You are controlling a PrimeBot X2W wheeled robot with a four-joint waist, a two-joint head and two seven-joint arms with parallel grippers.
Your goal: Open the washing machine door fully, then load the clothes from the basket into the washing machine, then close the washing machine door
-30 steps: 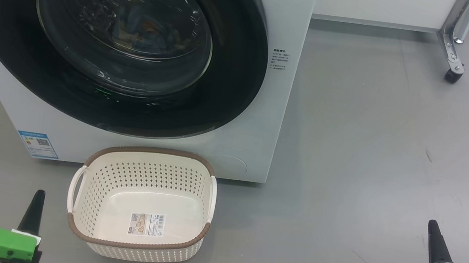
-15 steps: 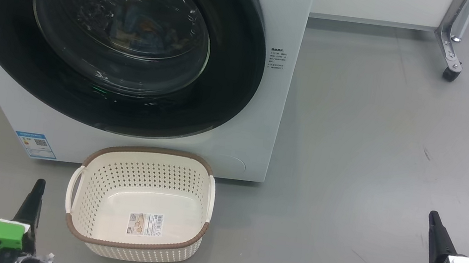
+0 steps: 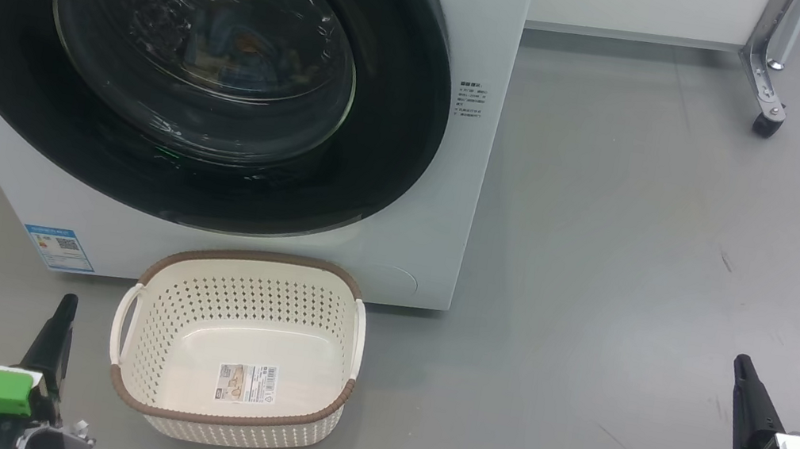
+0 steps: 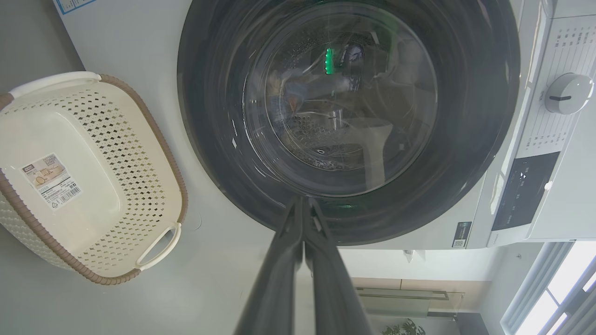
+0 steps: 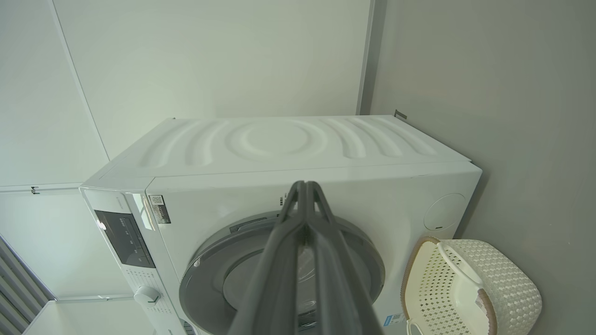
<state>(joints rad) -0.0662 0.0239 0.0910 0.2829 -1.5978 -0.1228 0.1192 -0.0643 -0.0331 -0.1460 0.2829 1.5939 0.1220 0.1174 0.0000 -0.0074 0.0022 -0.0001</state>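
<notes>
We see the white washing machine [image 3: 451, 208] with its black-rimmed door [image 3: 382, 133] shut, bluish clothes [image 3: 235, 50] dim behind the glass. Our cream basket [image 3: 250, 259] stands upright just before it, its bare bottom showing a sticker [image 3: 248, 383].

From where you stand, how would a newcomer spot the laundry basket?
Find the big white washing machine with the round black-rimmed door. On the grey floor right in front of it, below the door, sits the basket. It is small and cream, with perforated sides, a brown rim, white side handles and a barcode sticker on its bottom.
</notes>
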